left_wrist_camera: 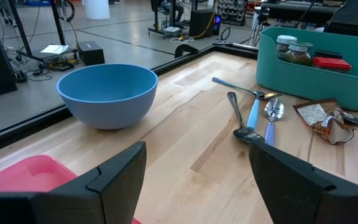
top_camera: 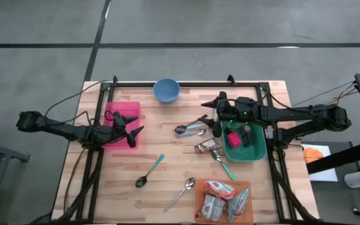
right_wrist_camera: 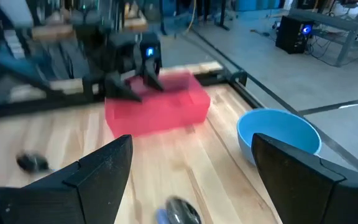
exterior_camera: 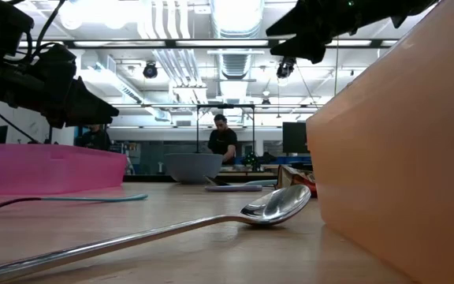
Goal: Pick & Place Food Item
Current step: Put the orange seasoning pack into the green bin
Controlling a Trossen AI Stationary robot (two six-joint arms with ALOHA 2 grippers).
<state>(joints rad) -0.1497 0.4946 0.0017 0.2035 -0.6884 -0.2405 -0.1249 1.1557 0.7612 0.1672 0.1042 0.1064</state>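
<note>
My left gripper (top_camera: 132, 132) is hovering over the pink tray (top_camera: 125, 112) at the left side of the table (top_camera: 167, 156), fingers spread wide w/ nothing between them. In the left wrist view my two dark fingers (left_wrist_camera: 114, 171) are standing well apart, pink tray (left_wrist_camera: 23, 177) under them, blue bowl (left_wrist_camera: 107, 93) just ahead.

My right gripper (top_camera: 212, 106) is hanging near the back-right part of the table, beside the teal bin (top_camera: 250, 152), also wide open and not holding anything. The right wrist view is showing the blue bowl (right_wrist_camera: 278, 134) in front & the pink tray (right_wrist_camera: 157, 106) farther off, w/ my left gripper (right_wrist_camera: 135, 78) above it.

Food items: an orange tray (top_camera: 200, 187) at the front-right is carrying several wrapped snack packs (top_camera: 220, 197). One small food packet (top_camera: 207, 146) is lying on the wood just beside the teal bin. Inside the bin I am seeing jars and a red item (top_camera: 235, 139), but what exactly I cannot tell.

Spoons: two w/ blue handles (top_camera: 189, 129) btw. bowl and bin, one teal-handled (top_camera: 149, 172) and one plain metal spoon (top_camera: 181, 192) near the front. In the low view a person (exterior_camera: 224, 140) is standing far behind the table.
</note>
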